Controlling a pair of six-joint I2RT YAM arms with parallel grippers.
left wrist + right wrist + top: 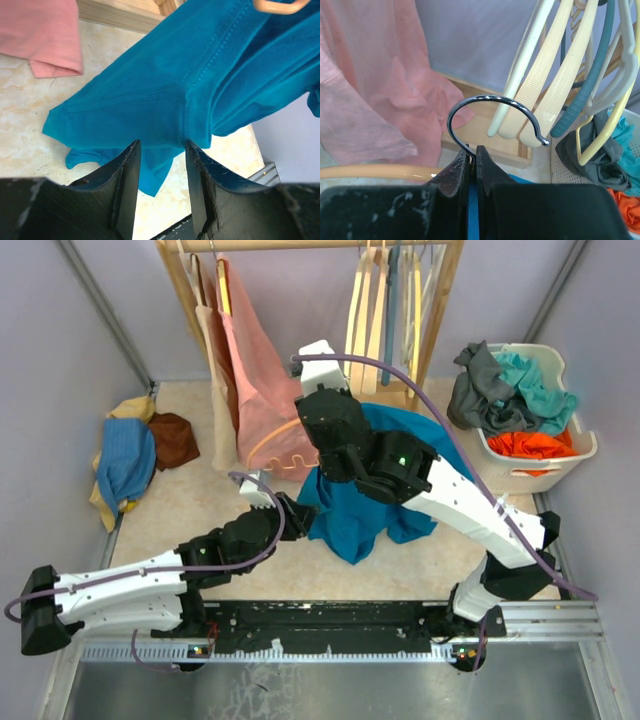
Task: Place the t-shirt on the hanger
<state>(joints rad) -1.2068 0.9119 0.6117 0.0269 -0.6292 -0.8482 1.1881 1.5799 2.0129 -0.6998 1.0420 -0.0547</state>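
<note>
The teal-blue t-shirt (pixel 360 502) hangs in folds below my right arm, its lower part bunched on the table. In the left wrist view the t-shirt (pixel 165 85) fills the middle, its ribbed neck edge just at my fingertips. My left gripper (pixel 295 512) (pixel 162 150) is open, its jaws apart at that edge, gripping nothing. My right gripper (pixel 322 405) (pixel 473 152) is shut on the metal hook (pixel 490 107) of the orange-tan hanger (pixel 272 452), whose arm (pixel 370 172) sticks out left. A bit of the hanger (pixel 277 6) shows above the cloth.
A wooden rack (pixel 300 245) stands at the back with a pink garment (pixel 250 370) (pixel 365 95) and several cream and teal hangers (pixel 385 310) (pixel 555 85). A white laundry basket (pixel 585 445) of clothes stands right. A pile of cloths (pixel 130 455) lies left.
</note>
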